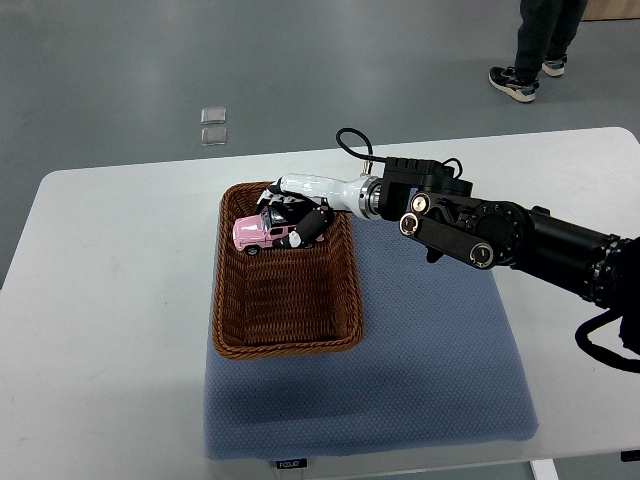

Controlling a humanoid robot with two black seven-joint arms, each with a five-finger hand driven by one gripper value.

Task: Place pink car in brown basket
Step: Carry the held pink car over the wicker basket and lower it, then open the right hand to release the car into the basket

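The right hand [300, 215] is gripping the pink car [262, 235] inside the brown basket [288, 340], at its far end; only letting go is looking left

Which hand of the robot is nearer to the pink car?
The right hand. Its fingers are on the pink car, over the far end of the brown basket. The left hand is not in view.

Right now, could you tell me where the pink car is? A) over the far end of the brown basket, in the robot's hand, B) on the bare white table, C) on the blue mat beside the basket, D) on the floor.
A: the right hand grips the pink car inside the basket's far end.
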